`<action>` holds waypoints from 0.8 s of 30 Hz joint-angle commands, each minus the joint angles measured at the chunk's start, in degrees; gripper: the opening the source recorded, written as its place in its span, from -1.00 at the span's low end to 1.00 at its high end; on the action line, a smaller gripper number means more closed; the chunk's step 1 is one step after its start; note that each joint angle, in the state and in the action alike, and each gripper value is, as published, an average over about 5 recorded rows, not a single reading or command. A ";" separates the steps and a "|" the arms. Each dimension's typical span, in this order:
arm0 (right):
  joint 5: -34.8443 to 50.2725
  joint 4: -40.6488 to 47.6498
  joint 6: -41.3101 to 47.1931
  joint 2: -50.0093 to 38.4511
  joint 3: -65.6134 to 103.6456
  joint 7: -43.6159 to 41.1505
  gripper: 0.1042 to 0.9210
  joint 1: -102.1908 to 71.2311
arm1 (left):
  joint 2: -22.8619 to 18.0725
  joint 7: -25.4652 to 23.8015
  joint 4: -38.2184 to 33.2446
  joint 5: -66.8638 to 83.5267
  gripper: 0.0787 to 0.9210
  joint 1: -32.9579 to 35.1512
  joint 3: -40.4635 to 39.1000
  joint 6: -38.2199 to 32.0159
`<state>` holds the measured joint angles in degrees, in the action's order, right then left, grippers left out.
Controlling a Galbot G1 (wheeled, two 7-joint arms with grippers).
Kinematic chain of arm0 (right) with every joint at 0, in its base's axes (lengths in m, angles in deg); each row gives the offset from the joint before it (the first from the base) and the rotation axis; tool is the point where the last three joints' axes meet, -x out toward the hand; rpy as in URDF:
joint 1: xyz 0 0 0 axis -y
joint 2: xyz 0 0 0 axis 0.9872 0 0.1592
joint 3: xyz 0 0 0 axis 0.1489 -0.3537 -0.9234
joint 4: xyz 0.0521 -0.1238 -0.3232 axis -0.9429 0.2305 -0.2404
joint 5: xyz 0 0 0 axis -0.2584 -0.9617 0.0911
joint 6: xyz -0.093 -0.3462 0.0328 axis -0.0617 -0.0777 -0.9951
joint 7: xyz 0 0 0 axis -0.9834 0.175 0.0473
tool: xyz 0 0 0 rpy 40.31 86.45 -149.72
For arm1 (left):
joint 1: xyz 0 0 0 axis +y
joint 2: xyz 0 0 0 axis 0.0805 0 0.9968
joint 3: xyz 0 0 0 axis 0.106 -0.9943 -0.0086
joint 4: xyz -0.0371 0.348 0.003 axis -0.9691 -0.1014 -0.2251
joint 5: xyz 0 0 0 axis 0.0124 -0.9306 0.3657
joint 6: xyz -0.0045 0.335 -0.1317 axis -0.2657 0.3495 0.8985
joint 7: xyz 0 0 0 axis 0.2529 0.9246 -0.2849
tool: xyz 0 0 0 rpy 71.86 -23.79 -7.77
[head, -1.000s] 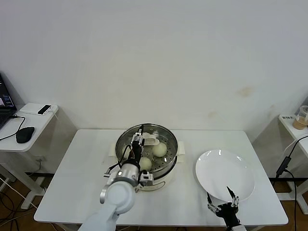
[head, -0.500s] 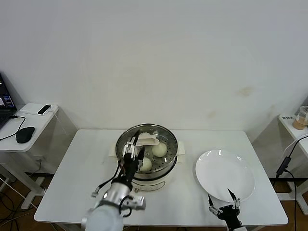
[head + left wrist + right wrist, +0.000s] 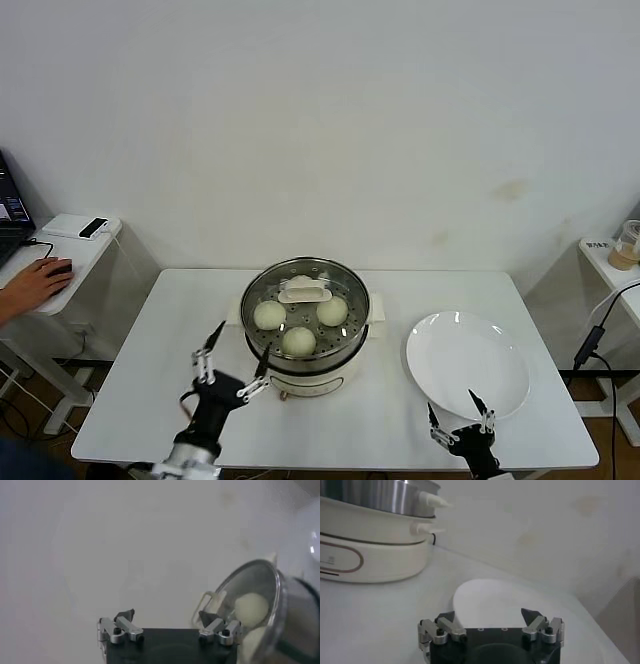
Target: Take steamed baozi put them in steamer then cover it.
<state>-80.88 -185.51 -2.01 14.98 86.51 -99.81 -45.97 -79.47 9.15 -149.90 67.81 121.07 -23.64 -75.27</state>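
Left claw (image 3: 231, 366) now pulled back to seven o'clock of steamer (image 3: 305, 352), fingers apart, empty. Cover (image 3: 304, 292) now sits on steamer, baozi (image 3: 299, 341) inside. Right claw (image 3: 461, 418) unmoved at surface's (image 3: 150, 350) near edge, spread, empty.

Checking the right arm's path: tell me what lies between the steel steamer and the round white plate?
Nothing: in the head view only bare white table separates the shiny steel steamer from the round white plate.
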 commanded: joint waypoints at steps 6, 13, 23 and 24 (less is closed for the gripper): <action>11.54 -6.52 1.15 -2.68 -2.00 -0.90 0.76 -3.98 | -5.57 6.42 1.67 31.85 0.77 12.79 7.99 -8.53; 13.87 -8.65 2.55 -3.10 -1.74 -0.80 0.76 -4.34 | -6.49 4.41 5.70 32.58 0.77 14.05 8.84 -10.67; 14.37 -9.71 6.66 -3.31 -2.00 1.20 0.76 -4.12 | -7.06 4.17 7.04 30.39 0.77 14.29 10.87 -11.15; 14.46 -9.96 7.11 -3.34 -2.06 1.42 0.76 -4.19 | -7.02 4.17 7.11 30.39 0.77 14.25 11.08 -11.23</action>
<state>-68.59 -193.50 1.75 11.99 84.92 -99.70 -49.58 -85.77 13.31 -144.74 97.81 133.65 -14.72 -84.86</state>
